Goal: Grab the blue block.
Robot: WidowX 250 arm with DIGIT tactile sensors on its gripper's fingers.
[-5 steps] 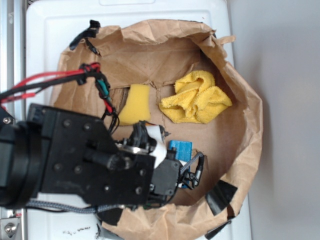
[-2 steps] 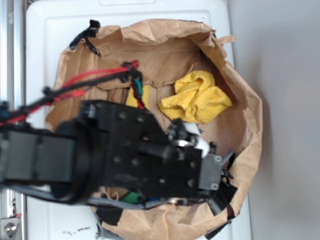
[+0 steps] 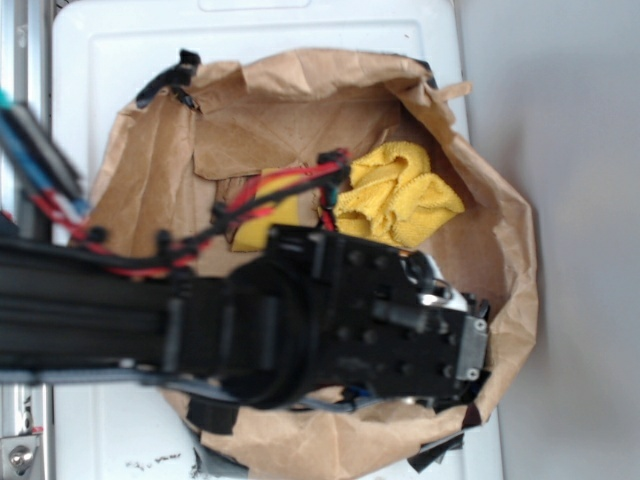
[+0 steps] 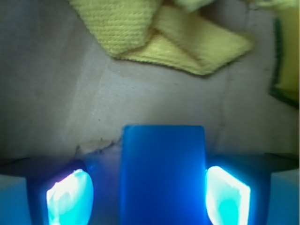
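Note:
The wrist view shows the blue block (image 4: 163,173) lying flat on brown paper, running lengthwise between my fingers. My gripper (image 4: 149,197) is open and straddles it. The left fingertip (image 4: 70,194) stands a clear gap away from the block, and the right fingertip (image 4: 227,194) sits close beside its edge. In the exterior view my black arm (image 3: 390,330) covers the lower right of the paper bag, hiding both the block and the fingers.
A crumpled yellow cloth (image 3: 400,195) (image 4: 159,33) lies just beyond the block. A yellow sponge (image 3: 262,215) (image 4: 287,56) sits left of the cloth. The brown paper bag (image 3: 250,110) has raised, crumpled walls all round and rests on a white bin lid (image 3: 100,60). Red and black cables (image 3: 280,190) trail over the bag.
My arm has swung right across the bag. The blue block, visible beside the gripper one second ago, is now covered by the arm in the exterior view.

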